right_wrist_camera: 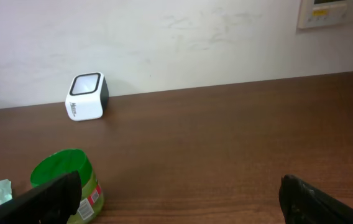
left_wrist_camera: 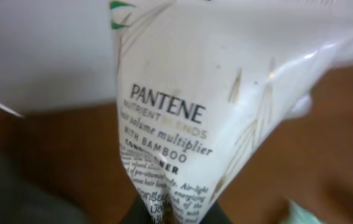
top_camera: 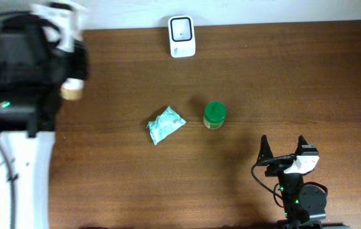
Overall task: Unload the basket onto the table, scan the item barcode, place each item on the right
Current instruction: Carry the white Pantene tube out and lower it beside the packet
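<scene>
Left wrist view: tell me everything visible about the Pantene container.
The Pantene container is white and glossy, probably plastic. It is printed in dark letters with PANTENE, hair volume multiplier, with bamboo and conditioner, above finer text. Thin gold stalk-like lines and a green mark near the top decorate it. It fills the left wrist view, narrowing toward the left hand, which is shut on its lower end. No barcode shows on this face. Overhead it is only a blurred white shape by the left arm.
</scene>
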### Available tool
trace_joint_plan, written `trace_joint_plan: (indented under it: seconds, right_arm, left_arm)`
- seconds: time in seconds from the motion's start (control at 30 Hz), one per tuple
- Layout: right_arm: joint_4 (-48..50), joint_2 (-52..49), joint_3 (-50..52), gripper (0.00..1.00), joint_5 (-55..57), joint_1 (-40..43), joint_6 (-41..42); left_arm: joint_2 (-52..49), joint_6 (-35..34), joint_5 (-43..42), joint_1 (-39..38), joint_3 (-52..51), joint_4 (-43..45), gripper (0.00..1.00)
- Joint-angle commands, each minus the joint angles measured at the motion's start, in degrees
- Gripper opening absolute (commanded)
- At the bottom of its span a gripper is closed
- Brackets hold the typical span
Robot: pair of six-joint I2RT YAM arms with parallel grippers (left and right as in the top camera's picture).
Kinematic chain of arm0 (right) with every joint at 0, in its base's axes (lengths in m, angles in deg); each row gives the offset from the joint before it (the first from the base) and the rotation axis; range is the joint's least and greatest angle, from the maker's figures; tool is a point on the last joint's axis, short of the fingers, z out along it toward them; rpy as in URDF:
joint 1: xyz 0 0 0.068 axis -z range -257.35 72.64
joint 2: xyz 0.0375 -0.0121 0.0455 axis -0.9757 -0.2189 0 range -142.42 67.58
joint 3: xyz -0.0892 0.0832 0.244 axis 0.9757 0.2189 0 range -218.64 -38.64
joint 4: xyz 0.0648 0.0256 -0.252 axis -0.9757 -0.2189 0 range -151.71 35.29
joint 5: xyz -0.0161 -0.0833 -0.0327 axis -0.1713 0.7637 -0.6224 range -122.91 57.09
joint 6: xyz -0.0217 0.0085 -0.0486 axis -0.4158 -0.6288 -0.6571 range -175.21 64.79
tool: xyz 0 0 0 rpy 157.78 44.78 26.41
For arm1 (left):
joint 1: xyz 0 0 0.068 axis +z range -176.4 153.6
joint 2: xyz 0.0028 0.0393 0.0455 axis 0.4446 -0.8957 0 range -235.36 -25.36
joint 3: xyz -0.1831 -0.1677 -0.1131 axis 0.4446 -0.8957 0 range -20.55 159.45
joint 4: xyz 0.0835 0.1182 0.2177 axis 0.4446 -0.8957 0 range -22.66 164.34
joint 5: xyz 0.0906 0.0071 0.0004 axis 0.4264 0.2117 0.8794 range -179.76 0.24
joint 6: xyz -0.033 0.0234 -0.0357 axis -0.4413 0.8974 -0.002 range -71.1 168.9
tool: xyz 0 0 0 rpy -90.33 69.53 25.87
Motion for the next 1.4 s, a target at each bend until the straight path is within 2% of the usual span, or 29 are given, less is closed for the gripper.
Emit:
trace_joint_plan:
  seconds: [0.0,0.2,0.27,0.37,0.5,0.93,1.0,1.07,1.1,1.2,1.37]
  right_arm:
    - [-0.4,0.3,0.3,0.98,0.1,-0.3,0.3]
    - [-0.4,0.3,0.3,0.98,0.1,-0.3,0.3]
    - [-0.4,0.3,0.3,0.98,0.1,-0.3,0.3]
    - [-0.4,0.3,0.3,0.98,0.1,-0.3,0.3]
    - [-0.4,0.3,0.3,0.98,0.1,-0.3,0.3]
    - [-0.4,0.3,0.3,0.98,0.1,-0.3,0.3]
    - [-0.4,0.3,0.3,0.98,0.1,-0.3,0.3]
    - [-0.4,0.3,0.3,0.98,0.1,-0.3,0.3]
    - [-0.4,0.3,0.3,0.98,0.1,-0.3,0.3]
    - [-0.4,0.3,0.3,0.99,0.1,-0.3,0.3]
    - [-0.4,0.3,0.3,0.98,0.1,-0.3,0.3]
  left_arm:
    - [-5.1,-7.8,-0.8,-5.6,0.7,-5.2,0.0]
    - [-14.9,-19.7,-0.9,-8.3,-1.7,-12.1,0.0]
    - [-17.3,-21.5,-0.9,-8.3,-2.8,-12.9,0.0]
    - [-21.3,-21.8,-0.9,-8.3,-4.7,-12.4,0.0]
    - [-25.9,-25.9,-0.9,-8.3,-7.0,-11.8,0.0]
    - [-37.6,-26.5,-5.9,-8.3,-10.8,-6.2,0.05]
    - [-38.2,-26.5,-5.9,-8.3,-10.8,-6.2,0.13]
    - [-38.3,-26.5,-6.0,-8.3,-10.8,-6.2,0.33]
    - [-38.3,-26.5,-5.9,-8.3,-10.8,-6.2,0.46]
    - [-38.3,-26.5,-5.9,-8.3,-10.8,-6.0,0.65]
    - [-38.3,-26.5,-5.8,-8.3,-10.8,-6.0,0.74]
